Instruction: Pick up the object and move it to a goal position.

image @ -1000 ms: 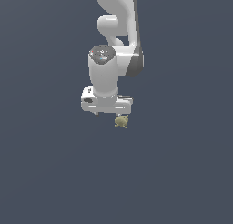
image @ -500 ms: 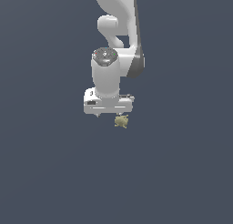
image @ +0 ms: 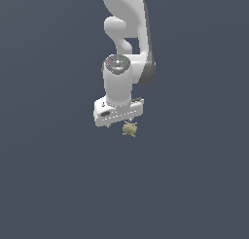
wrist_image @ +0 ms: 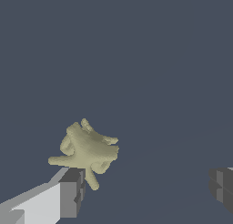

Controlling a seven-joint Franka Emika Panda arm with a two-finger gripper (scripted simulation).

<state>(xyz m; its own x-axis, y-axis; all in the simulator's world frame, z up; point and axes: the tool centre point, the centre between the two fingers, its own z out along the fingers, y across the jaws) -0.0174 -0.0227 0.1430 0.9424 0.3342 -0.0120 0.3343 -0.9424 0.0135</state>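
The white Panda arm [image: 127,36] comes down from the top centre of the exterior view and ends in a broad white hand a little above the middle of the frame. The end effector [image: 122,122] points downward there, and its fingers are mostly hidden under the hand in this view.

The object [image: 129,129], a small olive-tan lump with short stubby prongs sticking out in several directions, sits just below the hand's lower edge, slightly toward the exterior view's right of the hand's centre. It is far smaller than the hand above it. All around it is a plain, even slate-grey ground with no visible edge, so the exterior view does not tell whether the object rests on a surface or hangs clear of one.

The wrist view shows the end effector [wrist_image: 148,186] with its jaws spread wide. One dark grey fingertip [wrist_image: 73,192], on a light grey finger, stands at the lower left of that frame; the other fingertip [wrist_image: 222,185] is at the far lower right edge, well apart from the first. The object [wrist_image: 86,150] lies right at the first fingertip, its lowest prong overlapping the pad's corner in the picture; whether they actually touch I cannot tell. The second fingertip is nowhere near it, so nothing is clamped between the jaws.
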